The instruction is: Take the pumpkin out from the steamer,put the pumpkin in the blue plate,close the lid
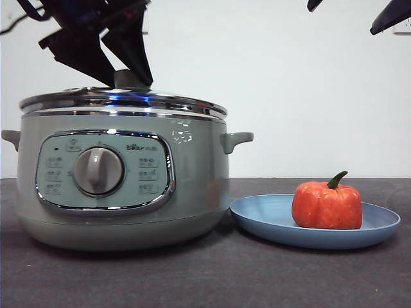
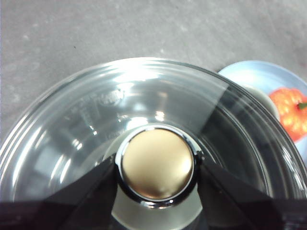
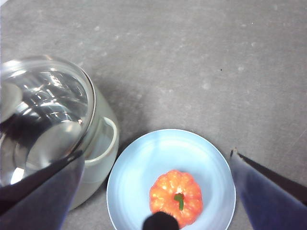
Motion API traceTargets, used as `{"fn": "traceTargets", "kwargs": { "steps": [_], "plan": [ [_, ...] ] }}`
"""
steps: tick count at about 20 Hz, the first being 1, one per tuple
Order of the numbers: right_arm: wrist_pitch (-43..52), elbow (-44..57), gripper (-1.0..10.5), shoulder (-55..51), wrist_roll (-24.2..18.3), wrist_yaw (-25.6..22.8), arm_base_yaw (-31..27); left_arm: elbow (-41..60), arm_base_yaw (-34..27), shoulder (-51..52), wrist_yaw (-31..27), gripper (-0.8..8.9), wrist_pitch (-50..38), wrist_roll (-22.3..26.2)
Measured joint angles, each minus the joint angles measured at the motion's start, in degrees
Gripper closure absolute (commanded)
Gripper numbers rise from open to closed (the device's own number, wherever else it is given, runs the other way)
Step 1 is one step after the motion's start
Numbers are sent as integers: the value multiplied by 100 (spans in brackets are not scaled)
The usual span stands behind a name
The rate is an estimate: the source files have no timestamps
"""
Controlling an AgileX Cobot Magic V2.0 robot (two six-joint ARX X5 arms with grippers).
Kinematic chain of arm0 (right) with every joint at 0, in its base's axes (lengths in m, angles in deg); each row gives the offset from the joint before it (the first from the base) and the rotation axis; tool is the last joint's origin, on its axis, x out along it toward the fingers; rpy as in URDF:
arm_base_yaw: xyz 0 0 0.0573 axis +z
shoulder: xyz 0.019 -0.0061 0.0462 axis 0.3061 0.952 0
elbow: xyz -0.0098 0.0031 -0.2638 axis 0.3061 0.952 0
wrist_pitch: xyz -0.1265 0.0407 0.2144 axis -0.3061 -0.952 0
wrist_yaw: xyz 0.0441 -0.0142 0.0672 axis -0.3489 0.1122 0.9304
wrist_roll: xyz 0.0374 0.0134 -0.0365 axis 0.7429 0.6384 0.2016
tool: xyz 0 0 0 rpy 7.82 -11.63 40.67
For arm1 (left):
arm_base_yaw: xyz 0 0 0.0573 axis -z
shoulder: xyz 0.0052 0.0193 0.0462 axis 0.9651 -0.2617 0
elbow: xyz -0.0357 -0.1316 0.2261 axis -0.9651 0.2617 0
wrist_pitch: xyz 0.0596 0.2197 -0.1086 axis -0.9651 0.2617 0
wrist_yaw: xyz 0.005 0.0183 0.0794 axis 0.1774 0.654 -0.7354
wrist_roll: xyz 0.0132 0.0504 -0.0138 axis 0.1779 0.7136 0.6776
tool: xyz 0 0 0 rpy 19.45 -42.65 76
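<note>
The lid (image 1: 122, 101) sits on the sage-green steamer (image 1: 122, 186), level on its chrome rim. My left gripper (image 1: 131, 80) comes down from above, its jaws pressed on either side of the lid's knob (image 2: 157, 164). The orange-red pumpkin (image 1: 327, 205) stands upright in the blue plate (image 1: 257, 215), to the right of the steamer. The pumpkin (image 3: 175, 197) and the plate (image 3: 139, 177) also show in the right wrist view. My right gripper (image 3: 156, 154) is open and empty, high above the plate, and shows as dark tips (image 1: 341, 19) at the top right of the front view.
The steamer's right side handle (image 1: 236, 139) reaches toward the plate, with a small gap between pot and plate. Dark grey tabletop (image 1: 205, 276) runs in front of both. A white wall stands behind.
</note>
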Motion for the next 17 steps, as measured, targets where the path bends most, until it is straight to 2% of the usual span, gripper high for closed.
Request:
{"fn": "traceTargets", "kwargs": {
  "steps": [5,8,17],
  "plan": [
    [-146,0,444,-2,0,0,0,-20,85,-9,-92,822,52,-55],
    [-146,0,444,0,2,0,0,-63,122,-7,-527,822,179,-44],
    [-214,0,444,0,0,0,0,-66,122,-15,-542,822,138,37]
  ]
}}
